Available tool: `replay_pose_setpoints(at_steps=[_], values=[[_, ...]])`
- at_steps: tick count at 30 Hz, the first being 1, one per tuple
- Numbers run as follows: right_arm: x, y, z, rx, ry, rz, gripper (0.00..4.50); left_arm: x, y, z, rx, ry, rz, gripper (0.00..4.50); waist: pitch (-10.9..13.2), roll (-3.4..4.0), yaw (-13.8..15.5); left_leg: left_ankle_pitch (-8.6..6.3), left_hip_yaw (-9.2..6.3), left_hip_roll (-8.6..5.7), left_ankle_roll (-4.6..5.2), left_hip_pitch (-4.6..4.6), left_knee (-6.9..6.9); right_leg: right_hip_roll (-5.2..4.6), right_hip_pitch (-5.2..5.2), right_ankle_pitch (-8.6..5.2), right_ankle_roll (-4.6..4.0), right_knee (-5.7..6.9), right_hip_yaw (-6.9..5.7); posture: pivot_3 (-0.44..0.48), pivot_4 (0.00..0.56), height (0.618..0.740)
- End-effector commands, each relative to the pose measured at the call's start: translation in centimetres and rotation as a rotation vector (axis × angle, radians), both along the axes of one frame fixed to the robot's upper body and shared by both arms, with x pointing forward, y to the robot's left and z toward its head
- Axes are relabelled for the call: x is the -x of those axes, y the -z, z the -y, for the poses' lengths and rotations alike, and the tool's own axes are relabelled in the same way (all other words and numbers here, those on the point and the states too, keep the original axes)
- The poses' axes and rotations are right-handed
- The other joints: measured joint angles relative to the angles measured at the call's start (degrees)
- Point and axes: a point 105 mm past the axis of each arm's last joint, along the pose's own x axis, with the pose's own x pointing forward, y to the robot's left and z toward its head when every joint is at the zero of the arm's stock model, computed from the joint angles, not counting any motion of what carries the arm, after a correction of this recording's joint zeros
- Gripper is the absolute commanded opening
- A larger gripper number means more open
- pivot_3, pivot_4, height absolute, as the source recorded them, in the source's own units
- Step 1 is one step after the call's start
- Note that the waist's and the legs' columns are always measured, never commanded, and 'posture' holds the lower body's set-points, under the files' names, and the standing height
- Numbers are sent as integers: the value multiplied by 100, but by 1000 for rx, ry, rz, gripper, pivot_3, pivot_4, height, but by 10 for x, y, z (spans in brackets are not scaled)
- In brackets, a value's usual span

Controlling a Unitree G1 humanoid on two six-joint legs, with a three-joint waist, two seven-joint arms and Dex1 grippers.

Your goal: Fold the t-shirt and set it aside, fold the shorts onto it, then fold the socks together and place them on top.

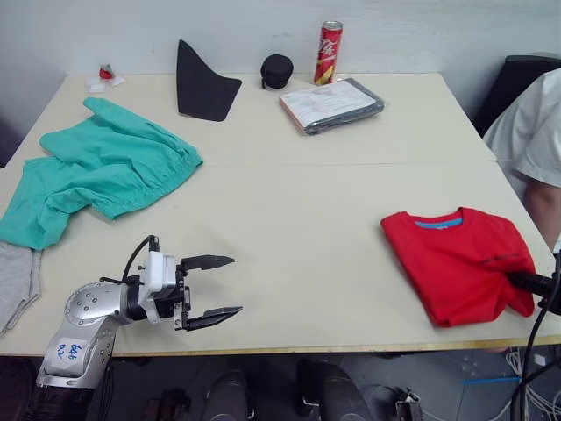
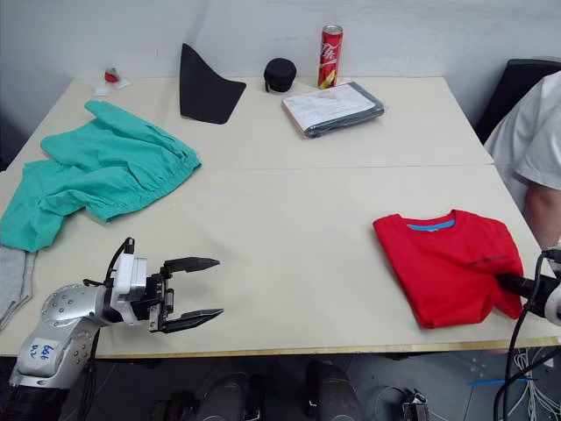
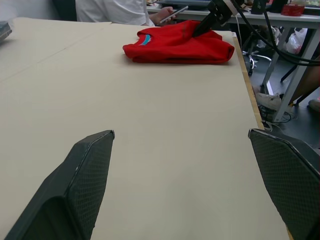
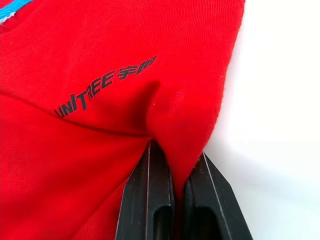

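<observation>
Red t-shirt [image 1: 460,261] lies folded at table's [image 1: 307,202] right front edge; right gripper [image 4: 177,165] pinches its fold, likely to shift it aside. Left gripper [image 1: 210,288] hovers spread, empty. Shorts [image 1: 96,171] heaped far left, unfolded.

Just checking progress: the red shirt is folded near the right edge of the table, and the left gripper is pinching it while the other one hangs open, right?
Wrong arm. The right gripper pinches the folded red shirt, as the right wrist view shows. The left gripper hangs open over the bare table.
</observation>
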Motion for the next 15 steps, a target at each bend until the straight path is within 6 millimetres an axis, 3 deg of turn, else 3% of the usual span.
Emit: replay_pose_setpoints(at_steps=[1, 6, 11, 15], values=[[4, 9, -3, -5, 12, 0, 19, -4, -7, -9, -24, -36, 43, 4500, 0, 0, 0, 0, -1, 1, -1, 0, 0, 1, 0, 0, -1, 0, 0, 0, 150, 740], [1, 0, -3, 63, -10, 125, 19, -1, -5, -20, -41, -59, 34, 4500, -1, 1, -13, 0, 0, 4, -3, 1, -1, 3, 0, 1, -2, 1, 0, 0, 150, 740], [21, -16, 0, 255, -104, 175, 1473, 1, -1, -43, -44, -173, -25, 4500, -4, 32, -1, -1, 3, 3, -4, 0, -9, 3, -5, 0, -2, -1, 0, 0, 150, 740], [26, -57, -18, 520, -292, 328, 2849, 1, -4, -80, -50, -345, -60, 4500, 2, 46, -1, -1, 3, 3, -5, -2, -12, 4, -10, -1, -2, 0, 0, 0, 150, 740]])
